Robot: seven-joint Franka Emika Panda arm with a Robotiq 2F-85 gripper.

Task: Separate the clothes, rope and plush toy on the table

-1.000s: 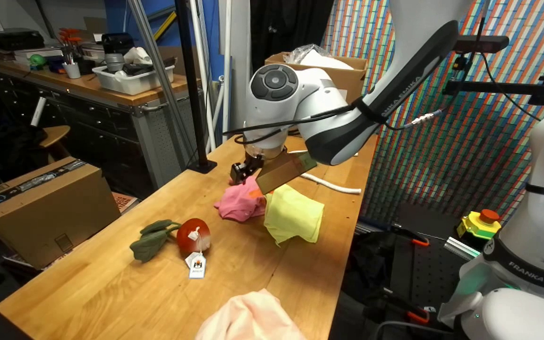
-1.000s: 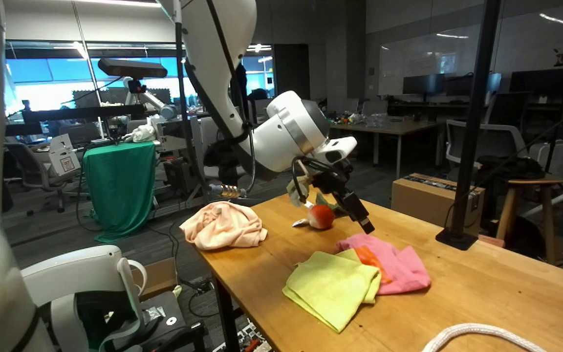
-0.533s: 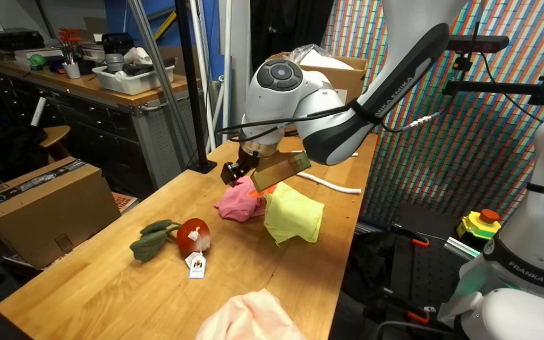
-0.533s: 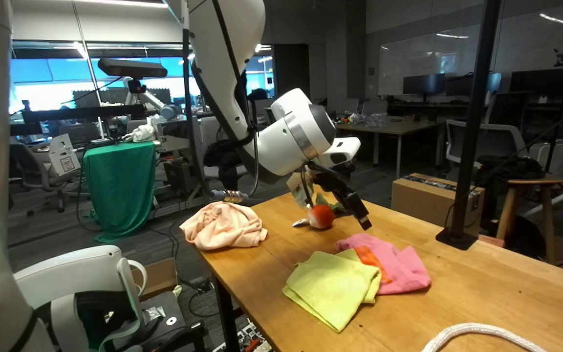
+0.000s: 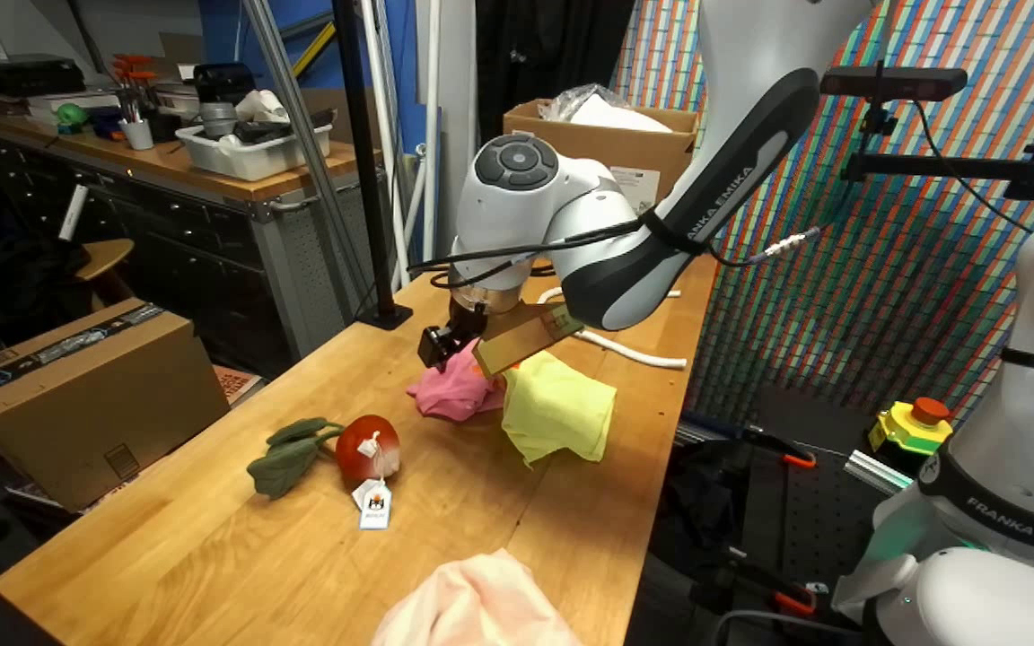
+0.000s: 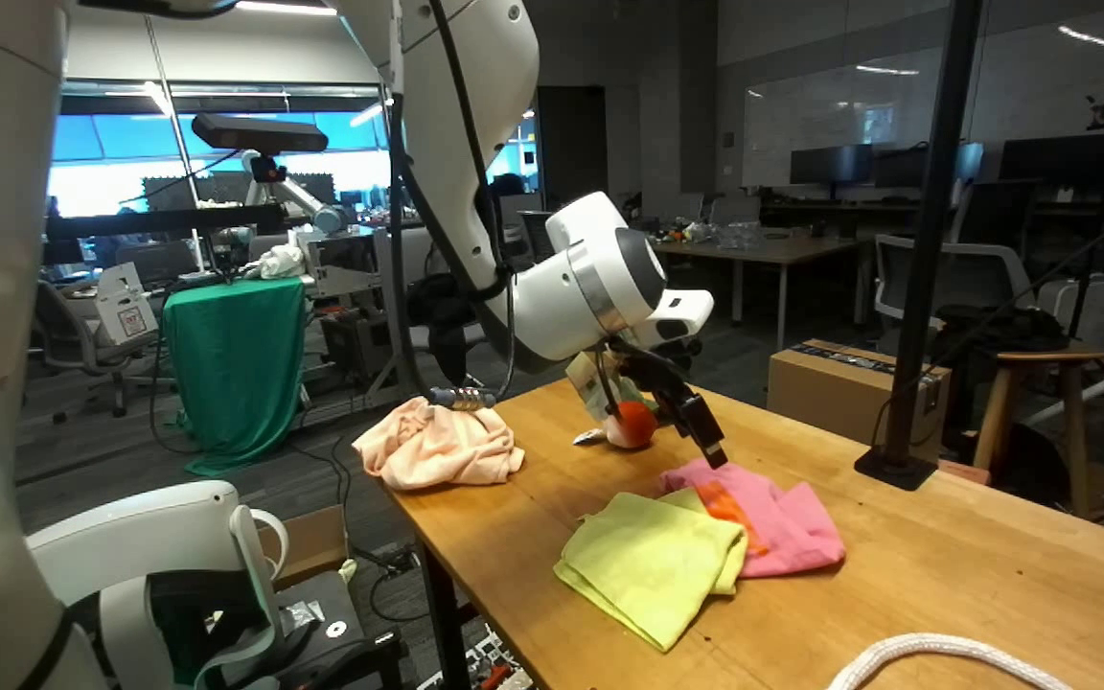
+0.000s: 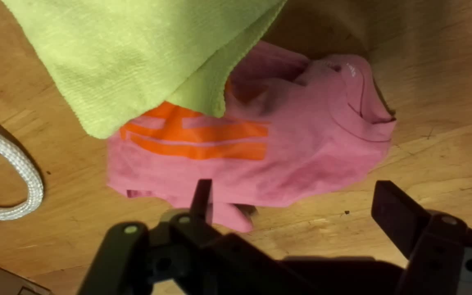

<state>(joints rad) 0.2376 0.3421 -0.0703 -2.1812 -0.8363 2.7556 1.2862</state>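
Observation:
The clothes lie on the wooden table (image 5: 239, 556). A bright pink shirt (image 7: 301, 159) with an orange print is partly covered by a yellow-green cloth (image 7: 137, 53); a pale peach cloth (image 6: 442, 446) sits apart at the table's end. The plush toy (image 5: 366, 453), red and white with green leaves, lies away from the cloths. A white rope (image 7: 29, 176) curves on the table beyond the yellow-green cloth. My gripper (image 7: 294, 194) is open above the pink shirt's edge, nothing between its fingers. In the wrist view its left finger (image 7: 201, 198) overlaps the shirt; whether they touch, I cannot tell.
A black post (image 6: 926, 240) rises from the table's edge near the pink shirt. A cardboard box (image 5: 602, 135) stands past the table's far end, and another cardboard box (image 5: 86, 395) is beside the table. The robot's base (image 5: 1002, 467) stands off the long side.
The arm has shifted, and my gripper has come down a little toward the pink shirt over the last half second. Cloths, toy and rope stay where they were.

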